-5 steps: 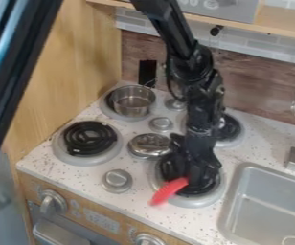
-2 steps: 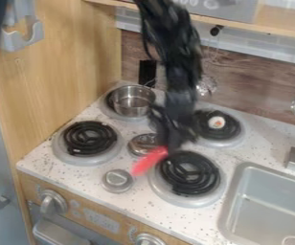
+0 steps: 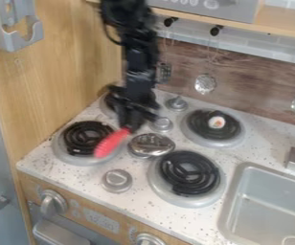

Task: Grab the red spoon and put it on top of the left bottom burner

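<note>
just behind the silver lid (image 3: 151, 145) on the speckled bench (image 3: 248, 152) sits a small grey knob (image 3: 162, 125); to the lid's front left, a larger round knob (image 3: 117, 180). a coil burner (image 3: 188, 173) lies to its front right, another burner (image 3: 200, 125) to its back right, bearing a small pale piece (image 3: 216, 122). well right of the lid is a grey sink (image 3: 271, 206).

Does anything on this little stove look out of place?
Mildly, yes: a small white-and-orange item sits on the back right burner with no pan under it, and what looks like a metal lid lies between burners, not on a pot.
</note>
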Robot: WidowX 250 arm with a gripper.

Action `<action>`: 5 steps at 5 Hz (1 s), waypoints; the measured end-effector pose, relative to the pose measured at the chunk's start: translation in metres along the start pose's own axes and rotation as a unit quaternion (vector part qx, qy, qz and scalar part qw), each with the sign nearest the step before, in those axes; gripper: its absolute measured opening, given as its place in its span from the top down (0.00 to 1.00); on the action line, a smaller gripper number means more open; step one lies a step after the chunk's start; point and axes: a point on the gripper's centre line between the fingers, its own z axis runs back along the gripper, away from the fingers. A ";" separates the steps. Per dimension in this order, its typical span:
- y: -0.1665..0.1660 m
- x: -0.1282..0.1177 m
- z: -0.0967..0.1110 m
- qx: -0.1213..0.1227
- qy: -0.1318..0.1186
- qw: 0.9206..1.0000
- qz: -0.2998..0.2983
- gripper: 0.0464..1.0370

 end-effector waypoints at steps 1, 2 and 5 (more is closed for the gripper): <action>0.024 -0.002 0.001 0.015 -0.003 1.000 0.022 0.83; 0.049 -0.006 -0.004 0.018 -0.005 0.999 0.050 0.83; 0.085 0.008 -0.051 0.016 0.017 0.997 0.072 0.83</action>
